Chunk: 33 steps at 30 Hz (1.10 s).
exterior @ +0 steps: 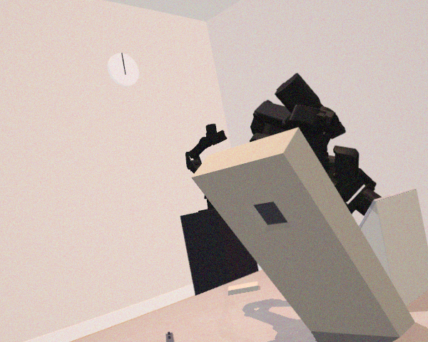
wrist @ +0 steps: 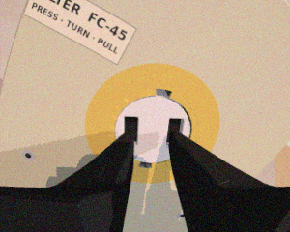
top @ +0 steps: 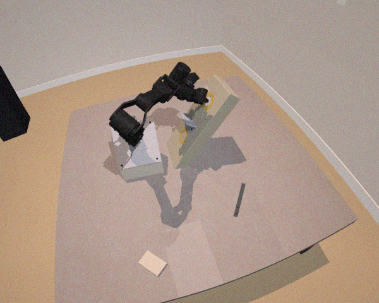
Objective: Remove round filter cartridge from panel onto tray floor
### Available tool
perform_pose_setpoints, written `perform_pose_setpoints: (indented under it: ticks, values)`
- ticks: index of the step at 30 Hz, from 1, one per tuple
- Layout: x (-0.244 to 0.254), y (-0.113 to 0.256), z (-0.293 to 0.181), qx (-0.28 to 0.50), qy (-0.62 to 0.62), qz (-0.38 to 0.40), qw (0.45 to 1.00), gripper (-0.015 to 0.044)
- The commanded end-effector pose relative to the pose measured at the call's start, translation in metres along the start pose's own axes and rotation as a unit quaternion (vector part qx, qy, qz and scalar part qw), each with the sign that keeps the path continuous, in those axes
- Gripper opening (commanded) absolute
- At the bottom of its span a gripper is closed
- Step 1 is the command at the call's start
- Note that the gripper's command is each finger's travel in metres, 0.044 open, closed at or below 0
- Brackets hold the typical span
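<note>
Jaws part-spread, prob. touching cartridge [top: 209, 98] [wrist: 153, 108], tilted panel [top: 219, 115] [exterior: 299, 254] [wrist: 246, 82] around, bar [top: 239, 199] [exterior: 169, 337], block [top: 152, 262] [exterior: 242, 288] well apart.

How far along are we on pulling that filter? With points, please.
Looks done: the end effector [wrist: 152, 137] is lined up, fingertips over the round cartridge's white face [wrist: 154, 108].
In hand: probably engaging the slots; contact is unclear.
Left: freeing the cartridge, which sits inside the yellow ring [wrist: 101, 106], setting it down, then opening and backing clear.

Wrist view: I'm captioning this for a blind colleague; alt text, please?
Two black gripper fingers overlap the round white cartridge face, ringed in yellow on a beige panel. A label above reads "PRESS · TURN · PULL".
</note>
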State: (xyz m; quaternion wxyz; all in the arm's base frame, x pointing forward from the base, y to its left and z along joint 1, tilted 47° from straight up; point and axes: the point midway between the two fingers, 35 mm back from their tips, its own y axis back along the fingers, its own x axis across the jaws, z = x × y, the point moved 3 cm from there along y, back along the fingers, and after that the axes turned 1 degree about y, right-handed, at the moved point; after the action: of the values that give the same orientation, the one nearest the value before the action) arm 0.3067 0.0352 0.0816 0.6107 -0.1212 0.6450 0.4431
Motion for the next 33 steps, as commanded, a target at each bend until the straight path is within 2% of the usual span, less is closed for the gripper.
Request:
perform_pose_setpoints:
  ticks: [1,33]
  values:
    - [-0.0017,0.0000,0.0021,-0.002,0.001,0.001,1.000,0.0098]
    - [0.0003,-0.0030,0.0005,-0.002,0.001,0.000,1.000,0.0098]
